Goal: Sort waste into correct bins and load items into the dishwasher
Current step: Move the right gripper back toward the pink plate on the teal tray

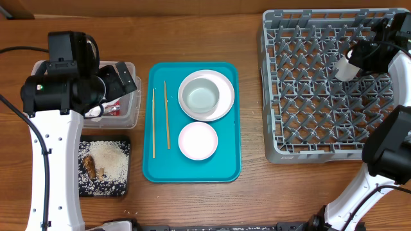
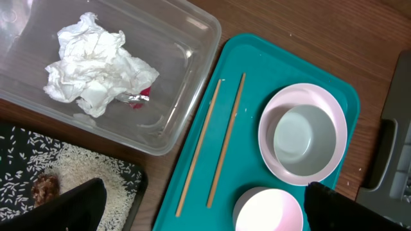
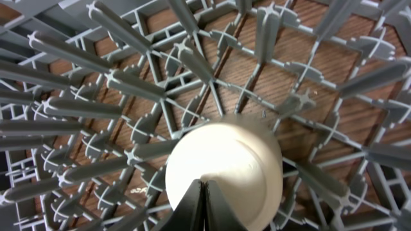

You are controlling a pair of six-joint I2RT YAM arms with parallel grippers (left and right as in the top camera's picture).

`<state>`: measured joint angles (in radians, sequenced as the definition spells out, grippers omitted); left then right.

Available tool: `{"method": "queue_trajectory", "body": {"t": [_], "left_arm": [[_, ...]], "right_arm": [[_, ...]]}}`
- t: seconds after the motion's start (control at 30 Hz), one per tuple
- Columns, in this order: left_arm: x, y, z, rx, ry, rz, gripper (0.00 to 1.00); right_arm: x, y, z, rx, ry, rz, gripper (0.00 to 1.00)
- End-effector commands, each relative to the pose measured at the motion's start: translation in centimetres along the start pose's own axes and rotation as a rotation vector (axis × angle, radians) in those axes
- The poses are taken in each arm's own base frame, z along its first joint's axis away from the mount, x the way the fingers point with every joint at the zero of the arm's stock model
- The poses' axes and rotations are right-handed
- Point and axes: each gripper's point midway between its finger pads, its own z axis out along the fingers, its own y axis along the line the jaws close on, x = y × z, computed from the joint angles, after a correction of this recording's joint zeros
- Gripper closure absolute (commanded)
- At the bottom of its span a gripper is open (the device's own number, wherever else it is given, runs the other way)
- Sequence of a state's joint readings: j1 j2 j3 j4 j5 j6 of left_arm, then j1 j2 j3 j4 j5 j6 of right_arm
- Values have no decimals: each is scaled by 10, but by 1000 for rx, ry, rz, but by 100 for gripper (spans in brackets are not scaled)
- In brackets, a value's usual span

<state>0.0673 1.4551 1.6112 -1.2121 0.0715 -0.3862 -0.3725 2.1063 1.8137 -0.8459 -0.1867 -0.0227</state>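
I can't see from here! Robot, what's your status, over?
Left gripper open, over clear tub. Right gripper shut on cup, above dish rack. Bowls, plate, chopsticks on teal tray. No obstruction seen.

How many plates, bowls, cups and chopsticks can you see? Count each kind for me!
Plate: 1
Bowls: 2
Cup: 1
Chopsticks: 2
Total: 6
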Motion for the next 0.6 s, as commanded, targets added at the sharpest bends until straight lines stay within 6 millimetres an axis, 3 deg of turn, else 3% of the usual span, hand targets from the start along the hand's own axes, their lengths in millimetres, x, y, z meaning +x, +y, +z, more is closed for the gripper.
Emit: {"method": "queue_trajectory", "body": {"t": [0.0,0.23,0.3,0.43,0.57], "left_arm": [[-3,-3,-4,7,-15,-3,0],[-3,-3,-4,7,-15,-3,0],[-3,-3,-4,7,-16,-3,0],[-3,-3,-4,7,-16,-3,0],[-3,-3,-4,7,-16,-3,0]], "right_arm": [[-7,3,-19,7,-13,-2,96],[-28,52,-82,-135,-114,-57,94],[-27,67,-97,-162,-125,-77,88],[-9,99,-113,-191,-86,-123,82],[26,141,-114,-230,20,-188,73]]}}
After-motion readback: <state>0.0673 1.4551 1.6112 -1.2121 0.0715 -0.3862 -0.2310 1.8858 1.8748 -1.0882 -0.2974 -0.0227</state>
